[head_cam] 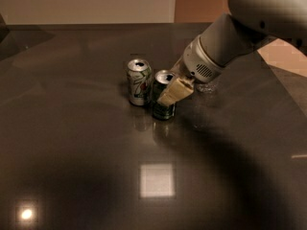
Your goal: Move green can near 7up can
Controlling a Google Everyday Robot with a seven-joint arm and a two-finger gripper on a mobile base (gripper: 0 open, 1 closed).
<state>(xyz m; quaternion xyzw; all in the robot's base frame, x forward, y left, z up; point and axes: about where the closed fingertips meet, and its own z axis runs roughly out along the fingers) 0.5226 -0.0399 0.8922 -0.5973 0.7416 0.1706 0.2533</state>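
Note:
The green can (163, 110), dark green with a silver top, stands upright on the dark table (86, 152). The 7up can (139, 83), mostly white with green markings and a red spot, stands just to its left, a small gap apart. My gripper (166, 97) comes in from the upper right and is open at the green can. One beige finger (175, 91) lies across the can's front right side. The other finger is hidden behind the can.
My white arm (225, 47) stretches from the upper right corner over the table. A small shiny crumpled object (209, 86) lies just right of the gripper. Bright light reflections show on the table at the front.

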